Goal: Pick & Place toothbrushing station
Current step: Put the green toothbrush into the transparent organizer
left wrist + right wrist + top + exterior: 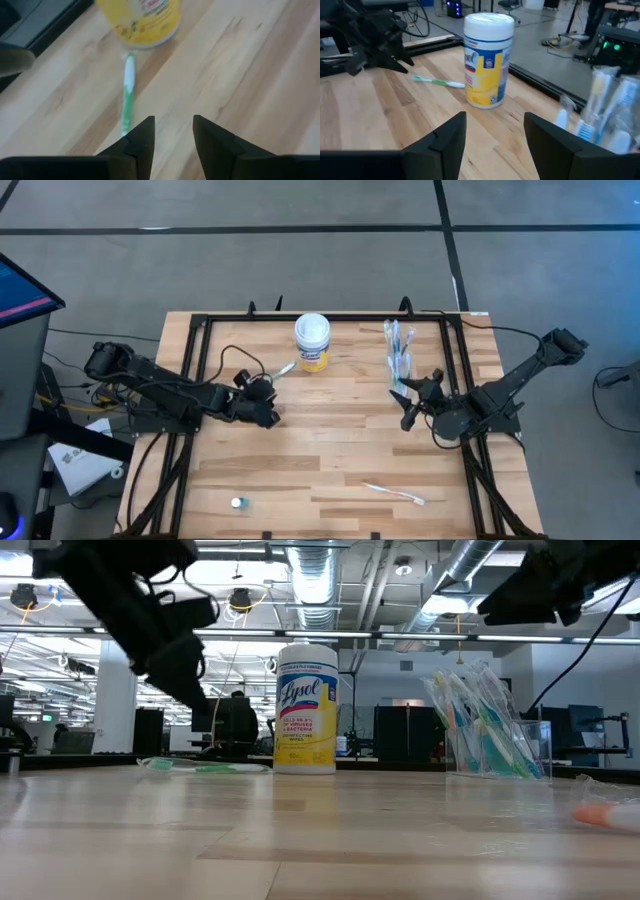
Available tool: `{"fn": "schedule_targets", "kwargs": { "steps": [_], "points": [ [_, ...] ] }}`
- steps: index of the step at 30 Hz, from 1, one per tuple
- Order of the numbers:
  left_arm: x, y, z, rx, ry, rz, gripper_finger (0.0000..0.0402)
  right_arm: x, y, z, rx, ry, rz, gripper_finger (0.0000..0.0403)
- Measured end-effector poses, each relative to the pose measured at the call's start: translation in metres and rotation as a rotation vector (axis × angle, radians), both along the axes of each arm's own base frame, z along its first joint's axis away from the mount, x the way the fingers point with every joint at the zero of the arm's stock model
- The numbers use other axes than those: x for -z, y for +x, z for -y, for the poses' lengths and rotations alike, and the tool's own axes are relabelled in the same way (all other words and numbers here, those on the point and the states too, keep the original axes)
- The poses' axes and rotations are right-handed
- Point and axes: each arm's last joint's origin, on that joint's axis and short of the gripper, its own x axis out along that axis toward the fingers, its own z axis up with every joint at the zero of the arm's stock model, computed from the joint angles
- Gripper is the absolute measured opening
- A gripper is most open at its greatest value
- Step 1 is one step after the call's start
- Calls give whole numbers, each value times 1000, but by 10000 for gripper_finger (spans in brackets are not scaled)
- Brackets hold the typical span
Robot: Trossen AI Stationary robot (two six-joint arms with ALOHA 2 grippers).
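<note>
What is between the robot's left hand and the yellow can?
A green and white toothbrush lies flat on the wood between the left hand and the yellow can, its far end almost at the can's base. The left wrist view shows it best.

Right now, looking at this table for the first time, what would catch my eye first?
Probably the yellow-labelled Lysol canister standing upright near the table's far edge, with a green and white toothbrush lying flat beside it. The left gripper hangs open close to that toothbrush. To the right, a clear cup crammed with packaged toothbrushes stands next to the open right gripper.
</note>
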Motion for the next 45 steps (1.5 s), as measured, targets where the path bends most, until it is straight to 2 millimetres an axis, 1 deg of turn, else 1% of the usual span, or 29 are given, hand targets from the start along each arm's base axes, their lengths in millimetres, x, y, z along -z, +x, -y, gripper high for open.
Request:
{"fn": "schedule_targets", "kwargs": {
  "steps": [6, 13, 17, 25, 34, 39, 45],
  "points": [
    [18, -14, -4, -57, 14, -24, 129, 1, 8, -5, -41, -20, -17, 187],
    [31, -25, -7, -100, 26, -39, 129, 4, 19, -12, -65, -91, -44, 189],
    [34, -27, -7, -105, 28, -44, 129, 3, 22, -10, -68, -91, -40, 185],
    [48, -39, -12, -130, -20, -88, 129, 4, 25, -8, -101, -65, -57, 178],
    [50, -41, -12, -122, -30, -101, 131, 4, 25, -8, -104, -62, -57, 176],
    [52, -43, -12, -119, -39, -111, 155, 5, 25, -8, -117, -55, -60, 173],
    [64, -56, -14, -151, -54, -136, 199, 5, 25, -8, -117, -56, -61, 173]
  ]
}}
